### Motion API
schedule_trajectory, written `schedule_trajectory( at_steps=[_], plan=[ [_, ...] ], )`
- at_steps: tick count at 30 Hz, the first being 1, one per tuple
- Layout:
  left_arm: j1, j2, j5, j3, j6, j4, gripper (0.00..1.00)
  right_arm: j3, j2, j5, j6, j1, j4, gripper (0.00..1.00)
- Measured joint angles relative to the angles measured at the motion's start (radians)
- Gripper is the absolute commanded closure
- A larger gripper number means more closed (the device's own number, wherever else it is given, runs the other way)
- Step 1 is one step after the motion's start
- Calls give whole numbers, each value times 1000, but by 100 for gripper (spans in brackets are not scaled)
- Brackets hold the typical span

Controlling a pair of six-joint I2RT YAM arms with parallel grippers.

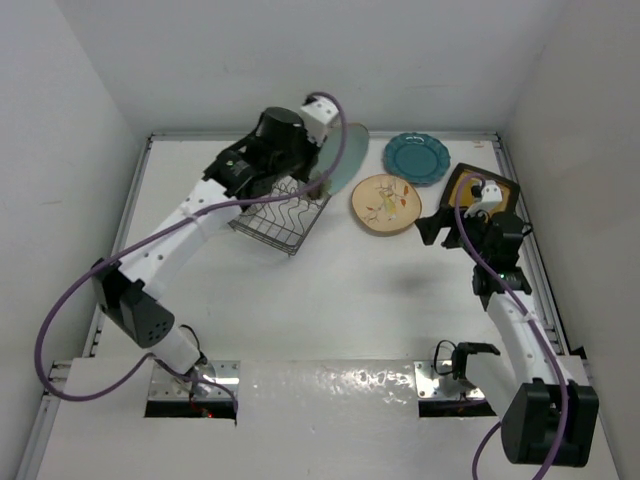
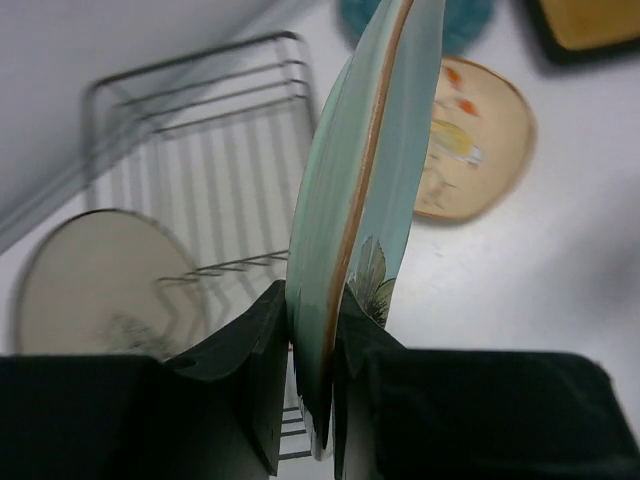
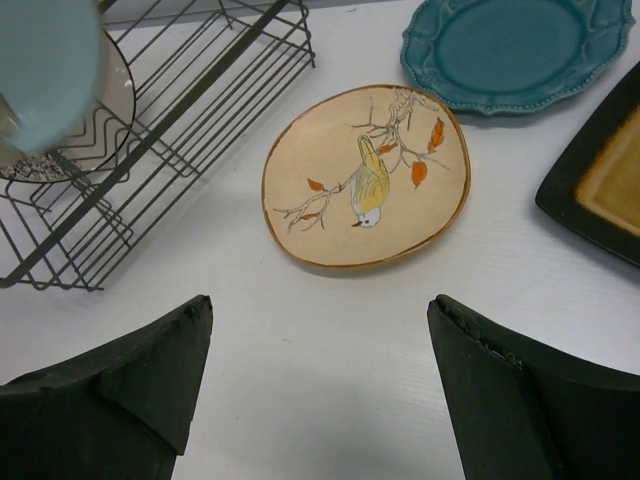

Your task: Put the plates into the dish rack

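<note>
Left claw (image 2: pixel 312 335) pinched tight, right claw (image 3: pixel 320 312) wide.

five plates (image 1: pixel 385 204) (image 1: pixel 415 157) (image 1: pixel 470 186) (image 1: pixel 345 160) (image 2: pixel 95 280), one dish rack (image 1: pixel 275 222) and two end effectors (image 2: pixel 312 320) (image 3: pixel 320 305) are in view.

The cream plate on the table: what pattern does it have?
Cream plate: yellow bird on branch, orange leaves; best in right wrist view.

Soft, even white light fills the enclosure. Shadows on the worktop (image 1: pixel 330 290) are faint, and a glossy glare strip runs along its near edge. The left wrist view is blurred, smearing the dish rack (image 2: pixel 220 130) and the plates behind (image 2: pixel 350 200). The right wrist view renders the cream floral plate (image 3: pixel 365 175) sharply.
</note>
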Motion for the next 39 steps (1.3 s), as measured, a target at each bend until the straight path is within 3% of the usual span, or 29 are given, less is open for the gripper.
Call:
schedule_trajectory(
  at_steps=[8,12,18,39],
  plan=[
    [195,-109,-215,-43,-2,75,100,-50,13,19,10,0,8,14],
    [224,-122,-294,-132,22,102,100,-55,18,26,5,0,0,14],
    [222,-122,-295,-241,47,108,100,-60,13,35,-21,0,-10,14],
    [288,-98,-259,-339,75,243,100,-75,9,37,-44,0,-42,14]
  ],
)
